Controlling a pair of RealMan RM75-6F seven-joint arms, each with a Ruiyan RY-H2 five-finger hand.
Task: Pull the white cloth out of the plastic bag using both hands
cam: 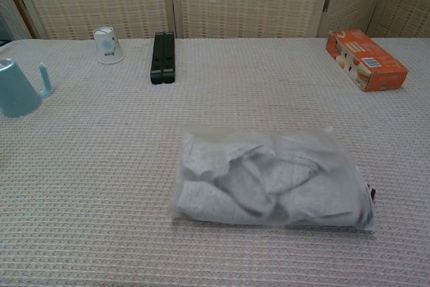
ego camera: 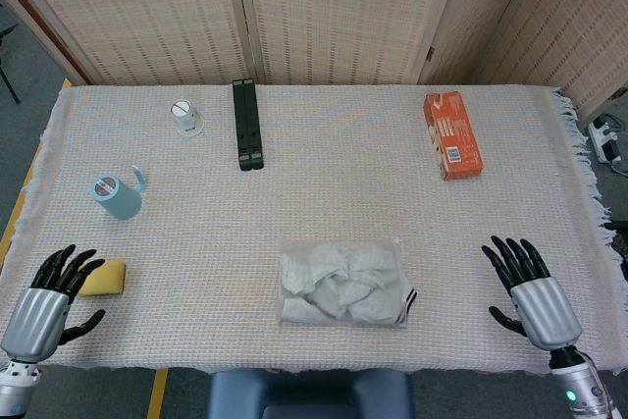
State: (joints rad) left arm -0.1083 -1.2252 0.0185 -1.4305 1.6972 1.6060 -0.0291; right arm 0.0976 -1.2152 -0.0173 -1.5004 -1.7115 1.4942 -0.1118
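A clear plastic bag (ego camera: 343, 282) (cam: 269, 176) lies flat near the table's front middle. The crumpled white cloth (ego camera: 334, 287) (cam: 235, 179) fills it and sticks out a little at the right end. My left hand (ego camera: 49, 296) hovers at the front left corner, fingers spread, holding nothing. At the front right, my right hand (ego camera: 530, 287) is likewise spread and empty. Both hands are well apart from the bag, one on each side. Neither hand shows in the chest view.
A yellow sponge (ego camera: 103, 278) lies right beside my left hand. A light blue mug (ego camera: 118, 195) (cam: 17, 87), a white cup (ego camera: 183, 117) (cam: 106, 44), a black bar (ego camera: 247, 125) (cam: 162, 57) and an orange box (ego camera: 452, 134) (cam: 366, 60) sit farther back on the woven tablecloth (ego camera: 324, 193).
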